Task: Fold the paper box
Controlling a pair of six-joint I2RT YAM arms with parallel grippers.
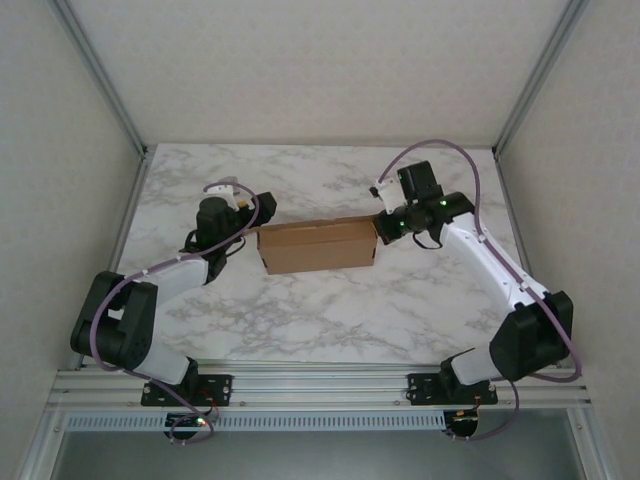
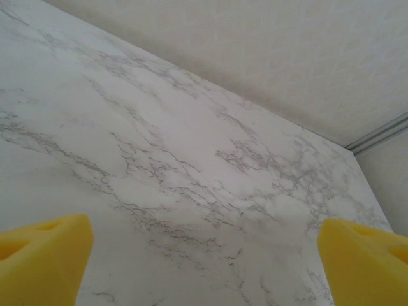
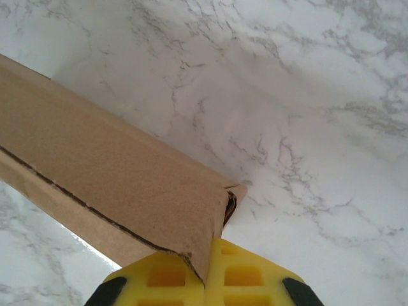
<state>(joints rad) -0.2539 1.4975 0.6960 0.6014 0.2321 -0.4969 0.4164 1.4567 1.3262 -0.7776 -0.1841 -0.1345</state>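
Paper box (image 1: 318, 245) closed, lying mid tabletop (image 1: 330, 325). Right hand (image 3: 205, 280) pinching cardboard edge at box right end. Left hand (image 2: 203, 245) spread, near box left end.

Lab enclosure: aluminium frame (image 1: 320, 383), marble tabletop (image 1: 330, 320).

Pose of both arms. The left arm (image 1: 150, 290) is bent sharply at the elbow with its forearm reaching forward. The left hand (image 2: 204, 261) has its yellow fingers (image 2: 41, 261) spread wide, gripping nothing. The right arm (image 1: 490, 260) reaches inward, and the right hand (image 3: 205, 280) pinches an end edge of the paper box (image 3: 115, 172).
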